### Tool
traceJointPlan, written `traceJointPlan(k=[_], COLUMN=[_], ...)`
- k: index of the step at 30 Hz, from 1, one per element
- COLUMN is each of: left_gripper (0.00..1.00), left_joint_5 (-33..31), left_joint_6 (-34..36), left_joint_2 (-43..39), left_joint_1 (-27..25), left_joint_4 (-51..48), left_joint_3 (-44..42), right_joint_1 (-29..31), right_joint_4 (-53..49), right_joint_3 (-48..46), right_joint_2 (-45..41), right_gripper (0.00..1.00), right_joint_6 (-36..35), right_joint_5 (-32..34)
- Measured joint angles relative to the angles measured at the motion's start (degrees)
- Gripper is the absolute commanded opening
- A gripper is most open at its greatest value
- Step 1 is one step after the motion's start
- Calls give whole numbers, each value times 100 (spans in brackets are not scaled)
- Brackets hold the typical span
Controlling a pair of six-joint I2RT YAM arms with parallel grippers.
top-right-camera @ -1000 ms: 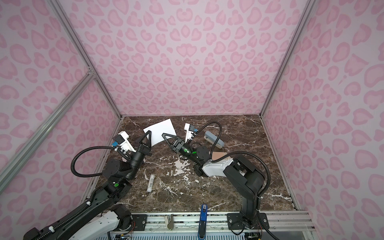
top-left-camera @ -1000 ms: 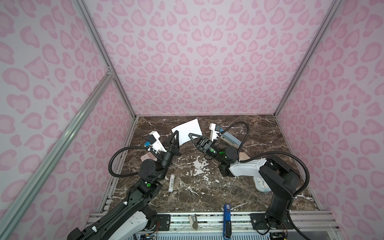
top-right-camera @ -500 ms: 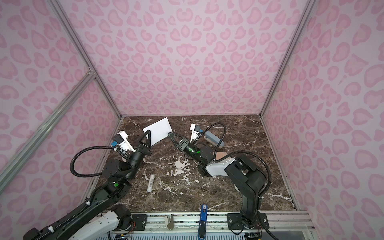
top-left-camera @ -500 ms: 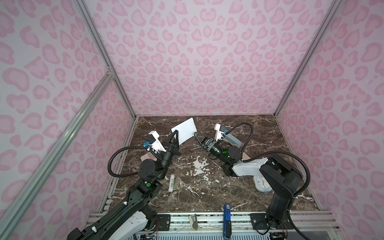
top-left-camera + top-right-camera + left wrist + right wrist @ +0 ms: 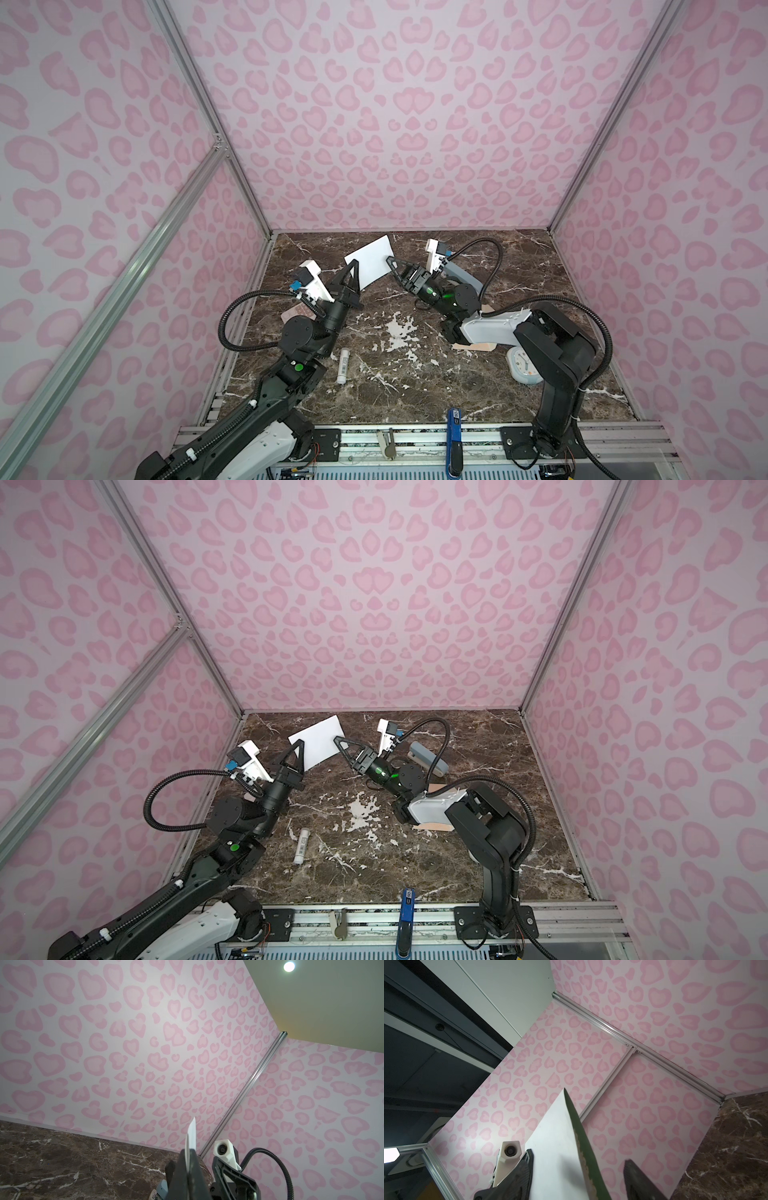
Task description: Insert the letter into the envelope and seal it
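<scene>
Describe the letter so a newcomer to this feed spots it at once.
Over the dark marble tabletop, look near the back wall. A flat white rectangular paper card hangs in the air, clamped by the left gripper, the right gripper open around it. Unlike the peach paper envelope lying on the table, it is airborne.

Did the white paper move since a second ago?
No. In a top view the letter still has its top corner just under the back wall's bottom edge, pinched by the left gripper's fingers.
</scene>
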Motion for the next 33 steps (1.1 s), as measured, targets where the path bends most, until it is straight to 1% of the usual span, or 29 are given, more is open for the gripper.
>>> traceJointPlan(k=[1, 3, 5, 7, 11, 16, 22, 24, 25, 27, 29, 30, 32, 33], left_gripper=[4, 4, 4, 4, 4, 4, 4, 4, 6, 13, 25, 35, 60, 67], left_joint_5=[0, 0, 0, 0, -4, -52, -164, -164, -164, -164, -164, -166, -188, -227], left_joint_6=[0, 0, 0, 0, 4, 66, 151, 151, 151, 175, 192, 190, 240, 260], left_joint_2=[0, 0, 0, 0, -17, -92, -101, -81, -74, -70, -105, -131, -205, -258], left_joint_1=[0, 0, 0, 0, 0, 0, 0, 0, 0, 0, 0, 0, 0, 0], left_joint_4=[0, 0, 0, 0, -4, -57, -140, -144, -166, -186, -289, -348, -470, -540], left_joint_3=[0, 0, 0, 0, 0, -2, -2, -2, -2, -2, -2, -2, -2, -2], right_joint_1=[7, 20, 20, 26, 31, 28, 28, 26, 24, 17, -7, -17, -66, -103], right_joint_4=[0, 0, 0, 0, -2, 2, 2, 2, 2, 0, 0, 0, 2, 2], right_joint_3=[4, 17, 52, 70, 81, -50, -129, -129, -129, -133, -170, -197, -258, -293], right_joint_2=[7, 24, 44, 46, 22, -162, -192, -192, -192, -192, -201, -212, -234, -245], right_gripper=[74, 69, 62, 52, 39, 29, 11, 6, 4, 0, 0, 0, 0, 0], right_joint_6=[28, 35, 94, 107, 160, 125, 114, 116, 118, 120, 127, 140, 181, 186], right_joint_5=[-17, -46, -103, -151, -216, -240, -225, -223, -223, -221, -197, -184, -162, -146])
